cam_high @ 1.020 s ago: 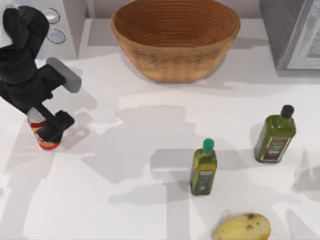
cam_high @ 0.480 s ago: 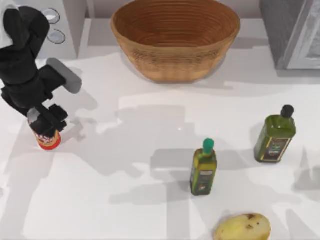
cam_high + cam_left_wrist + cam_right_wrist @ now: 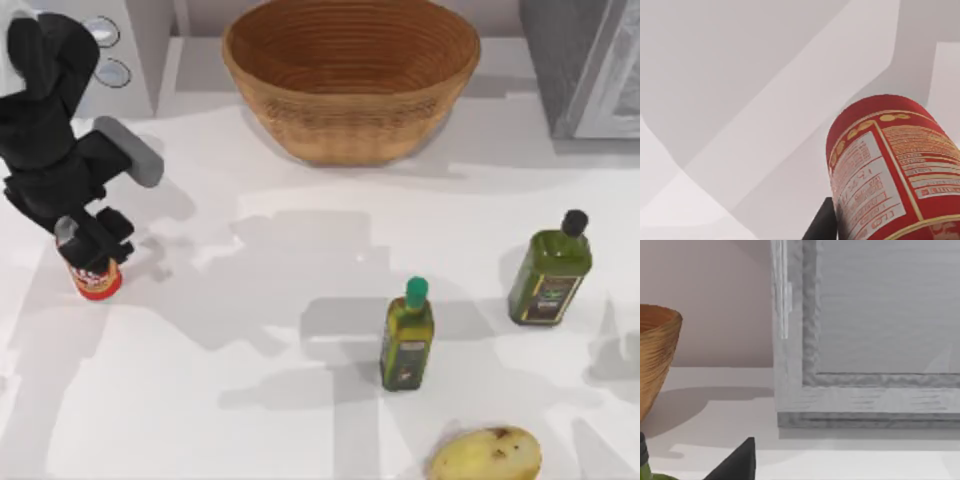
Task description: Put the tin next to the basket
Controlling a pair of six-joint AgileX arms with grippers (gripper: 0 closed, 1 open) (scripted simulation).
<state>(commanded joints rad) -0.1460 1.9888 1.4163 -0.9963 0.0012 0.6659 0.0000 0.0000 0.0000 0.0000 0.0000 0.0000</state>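
The tin (image 3: 98,281), a small red can with a cream label, stands upright on the white table at the left. My left gripper (image 3: 92,246) comes down over it from above and is shut on its upper part. In the left wrist view the tin (image 3: 890,170) sits close up, with a dark finger beside its upper part. The basket (image 3: 350,128), a wide woven wicker bowl, stands at the back middle, well apart from the tin. In the right wrist view one dark finger (image 3: 735,462) of my right gripper shows, with the basket (image 3: 655,355) to one side.
Two green glass bottles (image 3: 407,340) (image 3: 550,270) stand at the right middle, and a potato (image 3: 485,455) lies at the front edge. A grey appliance (image 3: 115,50) sits at the back left and a grey cabinet (image 3: 590,60) at the back right.
One second ago the left gripper's fingers stood spread around the tin; they have since closed on it. Nothing has moved in the last half second.
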